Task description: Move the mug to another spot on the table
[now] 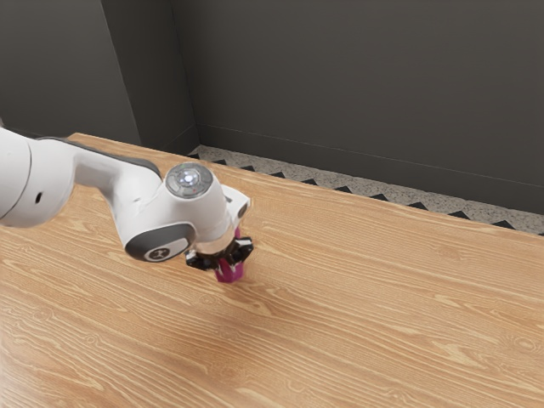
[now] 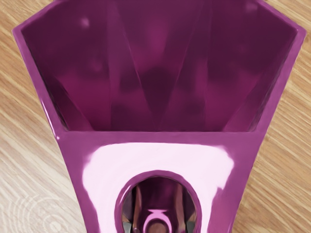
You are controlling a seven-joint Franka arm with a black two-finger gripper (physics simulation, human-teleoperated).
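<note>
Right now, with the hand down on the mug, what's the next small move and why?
Probably a short, straight lift, once the grasp is confirmed. The gripper sits right on top of the magenta mug, which appears to stand upright on the table; the wrist view looks into its open top.

A wide wooden counter [image 1: 382,280] with a light, honey-coloured surface. Darker grain lines run along its length. Its far edge crosses the exterior view at a slant, from upper left down toward the right.

One object is on it, a small glossy magenta mug [image 1: 229,270]. It sits left of the counter's middle, well in from the far edge, with a faint shadow on the wood around its base.

From the wrist view, the mug [image 2: 155,145] stands upright with its mouth open. It has flat, angled sides and a rounded handle opening. Wood grain of the counter [image 2: 19,145] shows on both sides of it.
</note>
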